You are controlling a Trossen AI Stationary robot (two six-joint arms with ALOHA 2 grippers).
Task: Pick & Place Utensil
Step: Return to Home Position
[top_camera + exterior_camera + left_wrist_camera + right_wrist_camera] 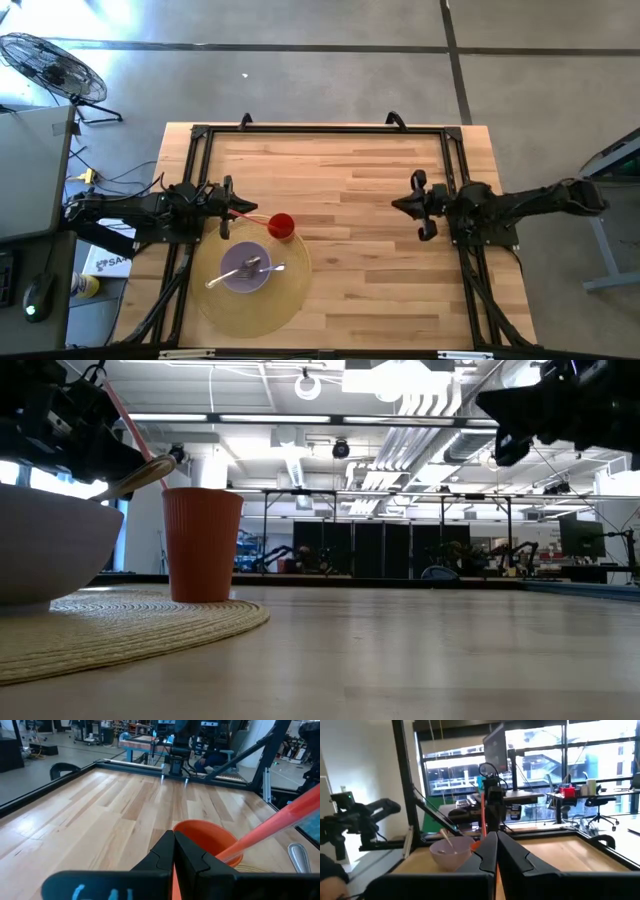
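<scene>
A long red utensil [253, 214] stands slanted in a red cup [281, 226], with its lower end inside the cup [205, 836] and its upper part leaning toward my left arm. My left gripper [238, 207] hovers shut just left of the cup. In the left wrist view its fingertips [173, 837] meet in front of the cup and the red handle [280, 820] passes to one side of them. A purple bowl [243, 272] with metal spoons [262, 268] sits on a round woven mat [262, 308]. My right gripper [397, 205] moves shut over the table's right half. My left gripper has nothing between its shut fingertips [165, 851] in the wrist view. The red utensil's upper handle [242, 209] ends close beside the gripper in the high view. I cannot tell whether it touches the gripper.
The cup [203, 545] stands at the mat's [150, 622] far edge, next to the bowl [40, 555]. Black frame rails [190, 170] run along the table's left, far and right sides. Bare wood lies between the two arms.
</scene>
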